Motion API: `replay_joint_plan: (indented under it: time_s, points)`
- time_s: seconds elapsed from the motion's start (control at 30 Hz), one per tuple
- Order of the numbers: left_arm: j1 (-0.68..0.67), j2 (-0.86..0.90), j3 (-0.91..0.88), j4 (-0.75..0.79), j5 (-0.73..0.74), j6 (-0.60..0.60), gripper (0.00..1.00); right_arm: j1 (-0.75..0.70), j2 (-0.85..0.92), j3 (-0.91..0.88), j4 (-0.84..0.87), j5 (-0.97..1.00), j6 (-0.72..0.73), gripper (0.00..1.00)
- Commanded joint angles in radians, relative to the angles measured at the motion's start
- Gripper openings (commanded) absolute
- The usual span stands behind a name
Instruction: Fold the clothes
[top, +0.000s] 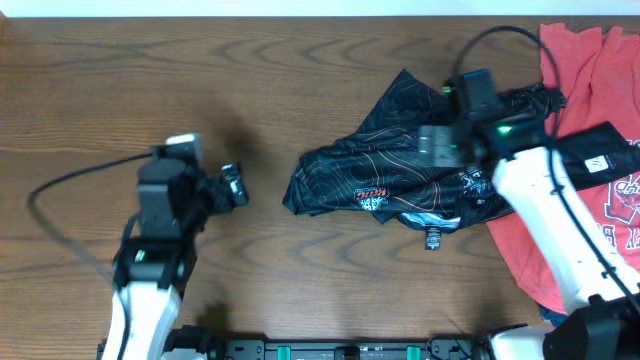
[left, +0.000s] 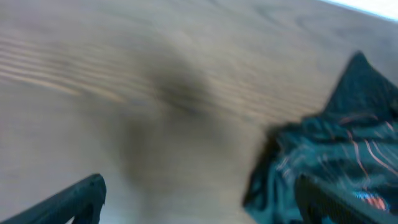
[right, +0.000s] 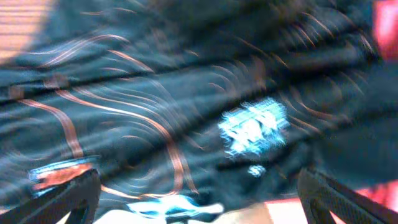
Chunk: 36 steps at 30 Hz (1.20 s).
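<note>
The left fingers (left: 74, 202) stand wide apart over bare tabletop (left: 124, 62), holding nothing. From overhead they sit at the end of the left arm (top: 160, 230) and point toward 3 o'clock. The right fingers (right: 68, 199) are also spread wide. The black jersey (right: 186, 112) fills the view beneath them, but no cloth is pinched between them. The tips do not touch the fabric.

On the near side of the tabletop (top: 300, 70), the right arm (top: 540, 220) rises from about 5 o'clock and reaches over the jersey (top: 380, 170). A black cable (top: 60, 230) loops beside the left arm at about 8 o'clock.

The jersey lies crumpled and unfolded, right of centre, at 3 o'clock from the left fingers and apart from them. A small black tag with white print (top: 433, 238) sticks out of its near edge. An orange logo (top: 372, 195) shows just above that edge, and thin orange lines run across the cloth. In the left wrist view the jersey (left: 336, 149) is bunched at the right.

A red T-shirt (top: 600, 60) lies at 3 o'clock from the jersey and touches it. It runs toward the far right corner, and the right arm crosses over it. The jersey's far point reaches toward 12 o'clock.
</note>
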<state>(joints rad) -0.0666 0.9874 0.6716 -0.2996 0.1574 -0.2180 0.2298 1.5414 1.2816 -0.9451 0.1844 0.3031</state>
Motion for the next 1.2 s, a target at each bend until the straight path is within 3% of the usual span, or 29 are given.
replay_joint_plan:
  time_s: [0.0,0.27,0.4,0.43,0.5,0.53,0.6,0.77,1.03,1.07,1.1,1.17]
  points:
    - [-0.047,0.150,0.019,0.050,0.124,-0.029,0.98,-0.075,-0.017,0.006,-0.045,0.005,0.027,0.99]
    - [-0.209,0.504,0.019,0.243,0.229,-0.154,0.98,-0.236,-0.017,0.006,-0.122,-0.060,0.044,0.99]
    - [-0.283,0.594,0.019,0.294,0.246,-0.188,0.98,-0.263,-0.017,0.006,-0.126,-0.077,0.044,0.99]
    - [-0.301,0.610,0.019,0.305,0.249,-0.188,0.94,-0.265,-0.017,0.006,-0.129,-0.077,0.044,0.99]
    - [-0.328,0.633,0.019,0.323,0.245,-0.185,0.61,-0.264,-0.017,0.006,-0.130,-0.077,0.044,0.99]
    - [-0.332,0.639,0.019,0.332,0.242,-0.180,0.37,-0.264,-0.017,0.006,-0.133,-0.077,0.044,0.99]
    - [-0.327,0.639,0.019,0.346,0.212,-0.179,0.06,-0.264,-0.017,0.006,-0.135,-0.077,0.045,0.99]
    - [-0.201,0.576,0.064,0.338,0.088,-0.110,0.06,-0.264,-0.017,0.006,-0.149,-0.077,0.043,0.99]
    - [0.187,0.483,0.306,0.302,0.052,-0.067,0.06,-0.263,-0.017,0.006,-0.166,-0.081,0.040,0.99]
    - [0.219,0.483,0.330,0.283,0.058,-0.067,0.24,-0.263,-0.017,0.006,-0.166,-0.085,0.040,0.99]
    - [0.244,0.483,0.343,0.270,0.071,-0.067,0.53,-0.263,-0.017,0.006,-0.166,-0.089,0.040,0.99]
    - [0.280,0.483,0.346,0.232,0.103,-0.067,0.85,-0.263,-0.017,0.006,-0.166,-0.095,0.040,0.99]
